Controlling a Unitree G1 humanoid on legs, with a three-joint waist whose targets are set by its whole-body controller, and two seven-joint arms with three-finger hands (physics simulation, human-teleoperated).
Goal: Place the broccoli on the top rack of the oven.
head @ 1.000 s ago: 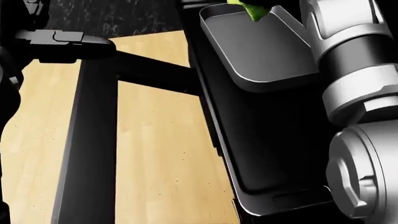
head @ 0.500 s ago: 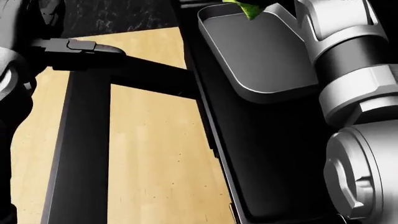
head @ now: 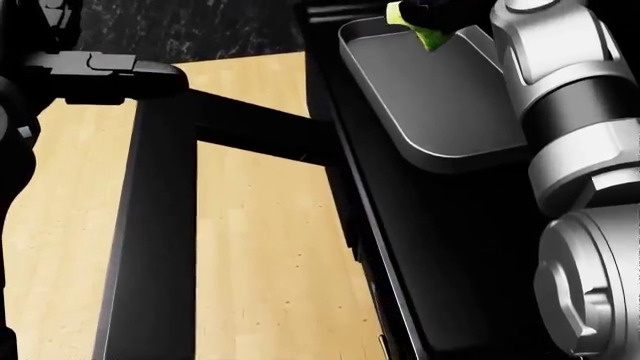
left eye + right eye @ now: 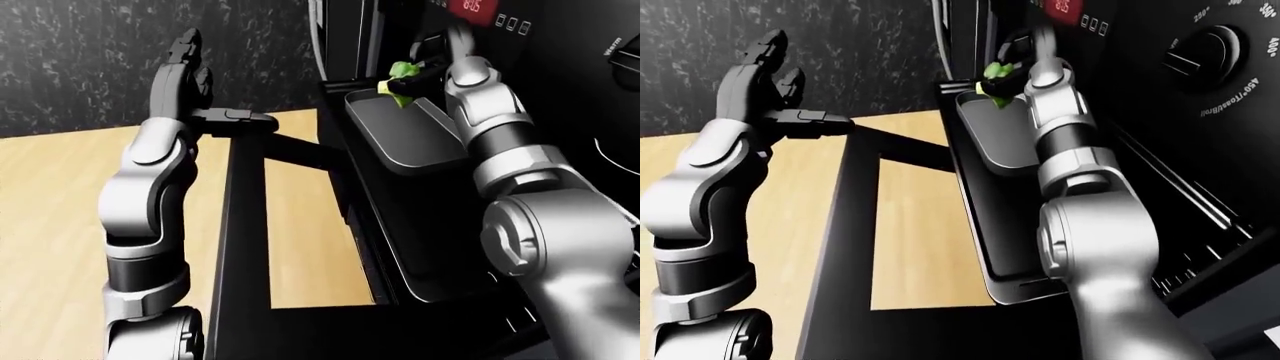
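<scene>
**Green broccoli held over the tray, at the mouth of the oven**

Green is the broccoli (image 4: 402,76), and it sits in the right hand (image 4: 432,61), at the far end of the outstretched right arm, near the top of the left-eye view. The fingers (image 4: 1012,46) look closed round it, though they are dark and small there, so I cannot say how tight the grip is. The broccoli hangs just above the far edge of the grey tray (image 4: 412,135), which lies on the dark rack (image 3: 440,255) drawn out of the oven (image 4: 1160,97). Whether it already touches the tray I cannot tell.

The relation that matters: the broccoli is under the fingers and over the tray's far end, so the coming move is, in my judgement, mainly downward and then a release. The tray's long axis runs along the right arm, away from the robot.

The left hand (image 4: 758,71) is well apart, raised at the left with its fingers spread and holding nothing, just beside a dark bar (image 4: 232,116). The left hand is clearly the nearer one.
</scene>
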